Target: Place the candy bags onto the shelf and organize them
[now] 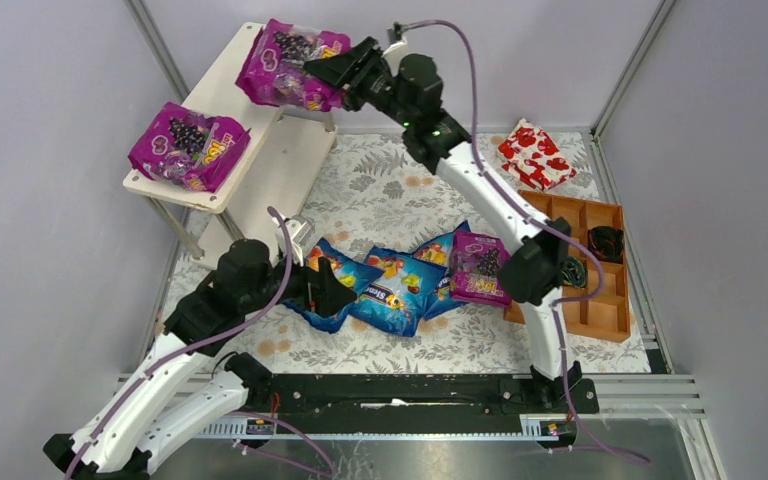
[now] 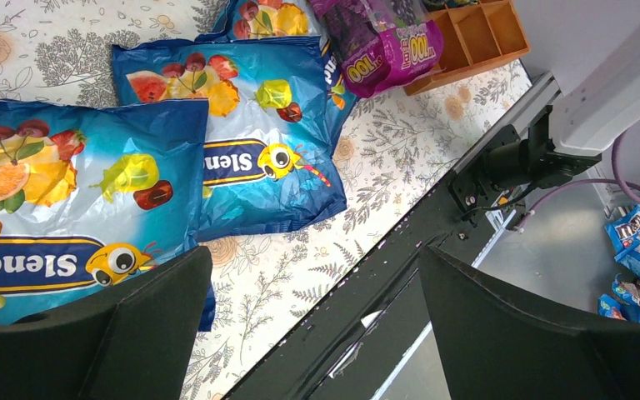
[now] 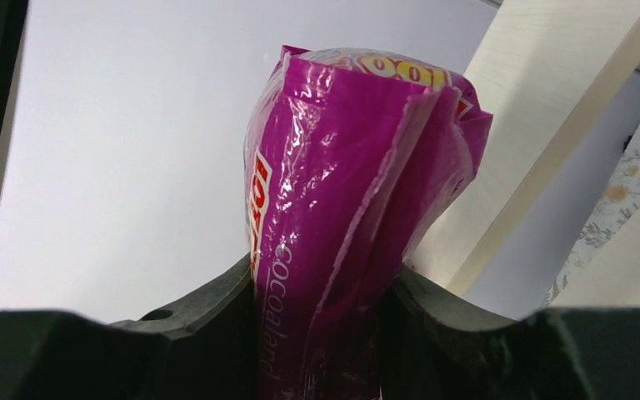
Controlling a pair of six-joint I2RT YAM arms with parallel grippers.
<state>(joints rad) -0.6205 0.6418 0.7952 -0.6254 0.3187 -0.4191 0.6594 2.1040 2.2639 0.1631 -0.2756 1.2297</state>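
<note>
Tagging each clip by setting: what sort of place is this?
Probably a lab robot cell: plain grey walls, arms bolted to a rail, candy bags staged on a floral mat.

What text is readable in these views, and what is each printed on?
"Slendy": middle blue candy bag and left blue candy bag.
"100": lying purple candy bag, seen upside down.
"COCOaland" and "100": held purple candy bag.
Small packets at the right of the left wrist view: "m&m's".

shelf top: prpl bag A flat, B held far end | mat: 3 blue bags, prpl C
</note>
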